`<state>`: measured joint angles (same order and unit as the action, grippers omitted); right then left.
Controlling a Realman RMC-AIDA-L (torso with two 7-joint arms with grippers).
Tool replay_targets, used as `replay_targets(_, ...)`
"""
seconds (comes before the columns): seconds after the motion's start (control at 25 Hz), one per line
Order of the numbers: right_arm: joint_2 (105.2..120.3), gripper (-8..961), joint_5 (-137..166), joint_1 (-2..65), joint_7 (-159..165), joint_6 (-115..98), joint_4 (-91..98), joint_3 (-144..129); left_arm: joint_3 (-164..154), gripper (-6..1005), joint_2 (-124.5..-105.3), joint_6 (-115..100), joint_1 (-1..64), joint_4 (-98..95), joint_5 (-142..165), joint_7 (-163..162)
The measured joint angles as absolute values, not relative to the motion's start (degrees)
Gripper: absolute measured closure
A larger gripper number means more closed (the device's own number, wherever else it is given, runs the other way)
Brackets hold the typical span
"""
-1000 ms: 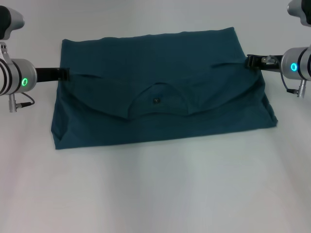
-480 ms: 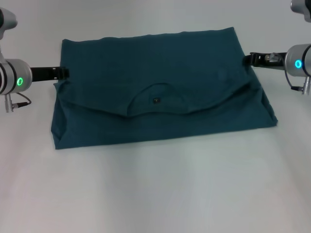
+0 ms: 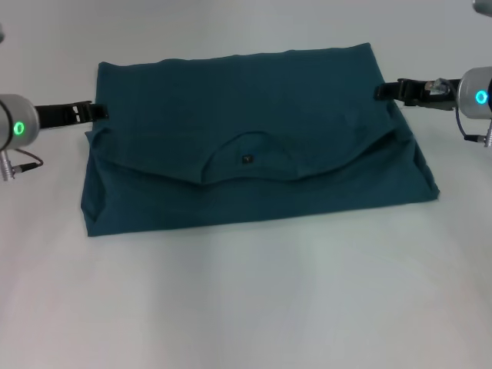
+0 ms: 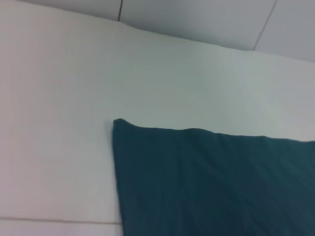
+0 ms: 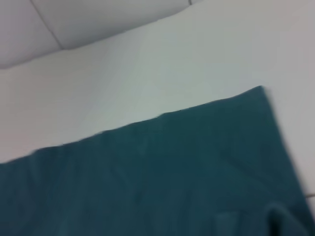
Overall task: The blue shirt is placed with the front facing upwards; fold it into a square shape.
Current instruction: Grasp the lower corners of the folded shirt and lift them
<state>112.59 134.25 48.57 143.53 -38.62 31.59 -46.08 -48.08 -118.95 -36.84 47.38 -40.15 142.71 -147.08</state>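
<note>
On the white worktop (image 3: 246, 307) we see the blue shirt (image 3: 254, 146) lying flat as a wide folded rectangle, roughly centred in the head view. Its far edge runs straight across. A folded-over layer ends in a curved line across the middle of the cloth, and the ribbed round collar (image 3: 247, 154) shows as an arch at the centre of that line. A plain band of teal cloth lies nearer to us below the fold. No print is visible on the exposed surface.

We find the left gripper (image 3: 91, 112) at the shirt's left edge, at the height of the fold line, its dark fingers slanting down toward the worktop and pointing inward. Its tip sits just at the cloth's edge; we cannot tell whether it touches the cloth, but its fingers are apart.

We find the right gripper (image 3: 384, 91) at the shirt's right edge, near the far right corner, also slanting down and pointing inward. Its tip overlaps the cloth border. We cannot tell its finger state.

The left wrist view shows one far corner of the blue shirt (image 4: 206, 182) flat on the worktop (image 4: 59, 123). The right wrist view shows the other far corner (image 5: 162, 172), with a small raised wrinkle near the cloth's side edge.
</note>
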Motion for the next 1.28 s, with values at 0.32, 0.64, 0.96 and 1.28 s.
replay_targets(0.32,113.74,275,107.97,37.17,132.09,-57.83,40.21,-44.94,-47.37,431,-118.49,-49.71,39.48,-47.95,129.44,-150.99)
replay_targets(0.64,112.44,285,96.55,28.93,128.56,-75.47,38.75,-39.91,-36.77,432,-116.5,-67.19,33.27,-46.57,121.08,-150.74)
replay_targets(0.96,111.27,291,96.6,27.35,127.97,-80.25,36.13,-37.64,-31.82,432,-115.38,-72.27,31.1,-41.38,120.32,-151.09)
replay_targets(1.28,111.19,296,97.82,28.31,126.53,-79.56,36.12,-37.86,-34.45,432,-115.43,-68.45,32.7,-38.38,121.71,-150.19)
